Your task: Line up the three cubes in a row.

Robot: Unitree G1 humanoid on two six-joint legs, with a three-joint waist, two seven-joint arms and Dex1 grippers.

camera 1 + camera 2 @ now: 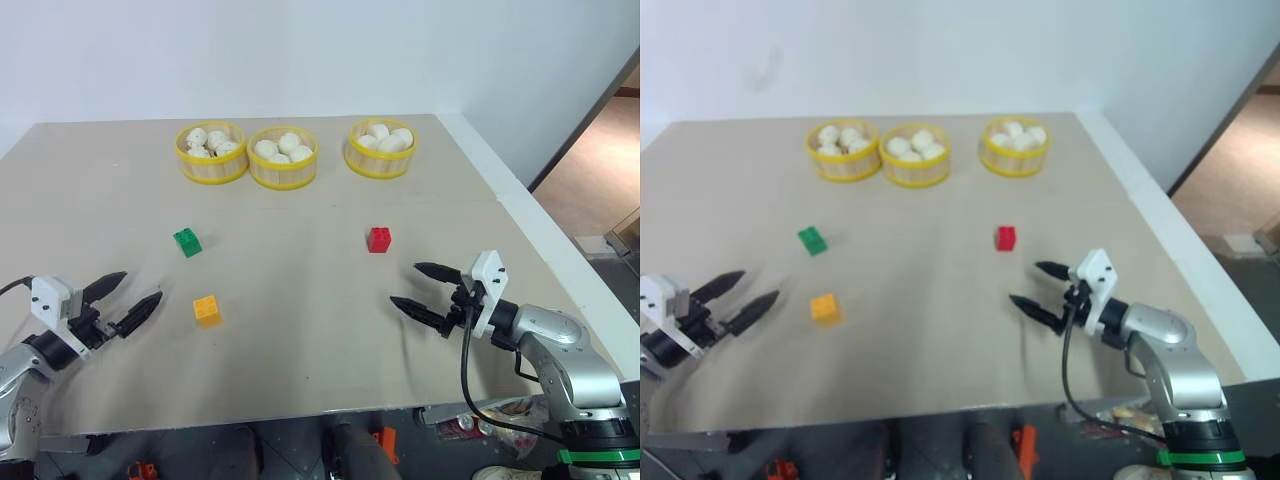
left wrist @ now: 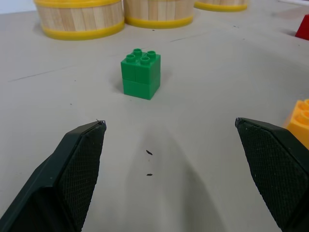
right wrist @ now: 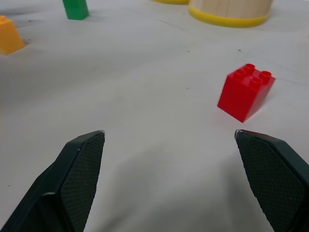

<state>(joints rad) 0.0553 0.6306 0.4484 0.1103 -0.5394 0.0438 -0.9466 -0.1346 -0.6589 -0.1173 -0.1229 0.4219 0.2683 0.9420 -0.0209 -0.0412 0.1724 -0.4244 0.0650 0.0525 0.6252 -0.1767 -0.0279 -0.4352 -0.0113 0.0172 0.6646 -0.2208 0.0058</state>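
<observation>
Grippers both spread wide and empty over the tan table [image 1: 300, 370]. Left gripper [image 1: 128, 300] low at the left edge of the head view, black fingers [image 2: 72, 169] parted, pointed toward the middle of the tabletop. Just right of its tips, in the lower left of the frame, sat the orange-yellow cube [image 1: 207, 310], studs up, close but not touched. Up and slightly left of that, the green cube [image 1: 187, 241], upright on the table, seen straight ahead between the left fingers in the left wrist view [image 2: 140, 74].

Right gripper [image 1: 425, 290] at the lower right of the head view, fingers [image 3: 82, 174] likewise parted wide, aimed toward the centre. Above and a little left of its tips, right of centre, stood the red cube [image 1: 379, 239], apart from the fingers, looking tilted in the right wrist view [image 3: 245, 92].

Cubes well apart from one another, forming a loose triangle: green and red roughly level across the middle, orange-yellow lower. No row yet.

Along the upper part of the frame, three yellow round baskets of white buns: two touching at upper left-centre [image 1: 211, 170] [image 1: 283, 176], a third alone further right [image 1: 380, 163].
</observation>
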